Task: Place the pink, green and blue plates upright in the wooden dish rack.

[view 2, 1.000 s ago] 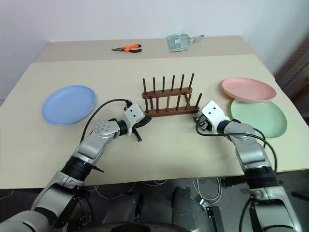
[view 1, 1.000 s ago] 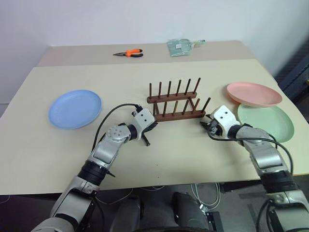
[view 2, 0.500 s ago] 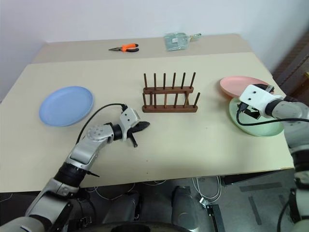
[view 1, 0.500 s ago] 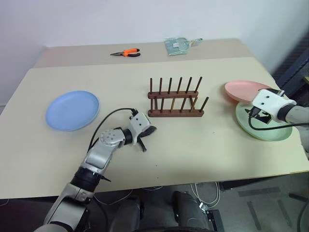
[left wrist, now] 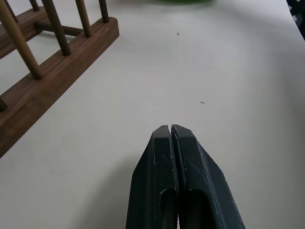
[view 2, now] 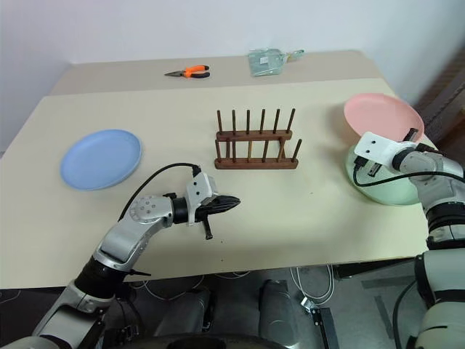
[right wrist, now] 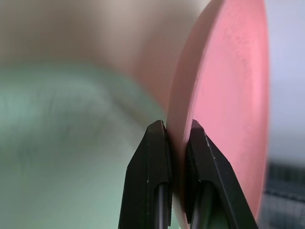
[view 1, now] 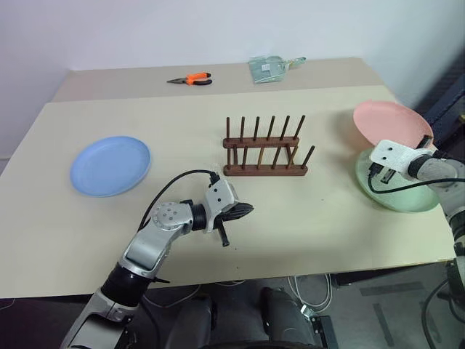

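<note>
Right gripper [right wrist: 176,131] pinches the rim of the pink plate [view 1: 391,123], tilted up at far right above the green plate [view 1: 396,193]. Left gripper [left wrist: 170,130] pressed together, near the wooden dish rack [view 1: 263,149]. Blue plate [view 1: 110,165] flat at left. No legible writing

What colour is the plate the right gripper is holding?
Salmon pink plate, clearest in the right wrist view.

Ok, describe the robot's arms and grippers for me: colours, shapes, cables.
Both arms are silver-grey metal segments with black joints. Each wrist ends in a boxy white housing, and a black cable loops from it back along the forearm. The left gripper and right gripper each carry two black fingers, flat-sided and tapering to blunt tips, their surfaces lightly scuffed.
</note>
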You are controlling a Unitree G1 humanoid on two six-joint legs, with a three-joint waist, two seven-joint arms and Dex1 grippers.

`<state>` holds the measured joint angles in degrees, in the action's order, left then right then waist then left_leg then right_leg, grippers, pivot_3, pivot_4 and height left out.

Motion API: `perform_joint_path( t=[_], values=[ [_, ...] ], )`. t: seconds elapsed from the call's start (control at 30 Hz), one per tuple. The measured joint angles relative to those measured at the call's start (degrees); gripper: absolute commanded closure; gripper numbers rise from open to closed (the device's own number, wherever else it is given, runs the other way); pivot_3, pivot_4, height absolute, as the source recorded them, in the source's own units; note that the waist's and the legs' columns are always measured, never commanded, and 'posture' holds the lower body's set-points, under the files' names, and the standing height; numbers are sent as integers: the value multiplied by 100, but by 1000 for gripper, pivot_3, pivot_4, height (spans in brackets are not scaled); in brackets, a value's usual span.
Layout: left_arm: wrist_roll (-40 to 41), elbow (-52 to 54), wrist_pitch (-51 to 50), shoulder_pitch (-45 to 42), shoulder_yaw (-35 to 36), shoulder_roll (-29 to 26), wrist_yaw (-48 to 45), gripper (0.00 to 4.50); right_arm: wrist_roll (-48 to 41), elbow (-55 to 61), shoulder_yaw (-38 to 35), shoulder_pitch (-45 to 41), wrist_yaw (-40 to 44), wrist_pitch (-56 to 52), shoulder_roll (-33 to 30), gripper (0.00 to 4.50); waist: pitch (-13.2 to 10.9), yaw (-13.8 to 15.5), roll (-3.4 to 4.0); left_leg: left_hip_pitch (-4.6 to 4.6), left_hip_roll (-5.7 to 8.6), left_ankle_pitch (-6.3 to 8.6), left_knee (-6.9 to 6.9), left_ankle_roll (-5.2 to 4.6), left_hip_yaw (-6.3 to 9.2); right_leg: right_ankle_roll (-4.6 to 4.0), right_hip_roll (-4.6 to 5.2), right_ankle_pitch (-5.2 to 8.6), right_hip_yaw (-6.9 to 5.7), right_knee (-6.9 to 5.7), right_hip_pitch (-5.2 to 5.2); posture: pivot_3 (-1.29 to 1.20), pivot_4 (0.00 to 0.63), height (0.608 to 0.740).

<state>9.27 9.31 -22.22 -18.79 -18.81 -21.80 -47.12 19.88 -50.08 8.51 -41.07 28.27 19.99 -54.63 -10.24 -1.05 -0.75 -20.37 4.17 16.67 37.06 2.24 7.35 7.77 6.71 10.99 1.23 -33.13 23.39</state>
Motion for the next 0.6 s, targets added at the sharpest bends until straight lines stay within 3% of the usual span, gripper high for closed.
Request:
perform_joint_path(
  t=[0.1,0.23,0.33,0.47,0.6],
  values=[
    [-7,-9,8,4,64,-89,67,4500,-1159,1385,-828,286,357,-771,162,4471,-3,-2,8,0,-2,0,-3,0,3,4,-2,-2,3,0,1,0,150,740],
    [-4,-39,23,-37,204,-150,117,4500,-4584,4286,-2398,339,606,-3981,816,4471,0,54,10,-3,-6,0,-1,0,43,2,-5,-3,-8,-5,1,0,150,740],
    [-3,-140,40,-48,287,-245,97,4500,-7041,5771,-3135,406,206,-5841,1227,4471,3,155,3,-6,-6,2,2,-2,58,-16,-2,7,-21,4,-9,0,150,740],
    [-2,-267,75,-105,292,-246,67,4500,-8395,6130,-3281,724,-579,-6949,1643,4471,2,208,2,-18,-1,2,15,-3,45,-18,5,9,-22,6,-9,0,150,740],
    [-2,-309,150,-224,292,-235,42,4500,-8792,6101,-3356,939,-997,-7312,1719,4471,1,176,6,-21,2,1,4,-3,30,-4,3,2,-20,2,7,0,150,740]
  ],
)
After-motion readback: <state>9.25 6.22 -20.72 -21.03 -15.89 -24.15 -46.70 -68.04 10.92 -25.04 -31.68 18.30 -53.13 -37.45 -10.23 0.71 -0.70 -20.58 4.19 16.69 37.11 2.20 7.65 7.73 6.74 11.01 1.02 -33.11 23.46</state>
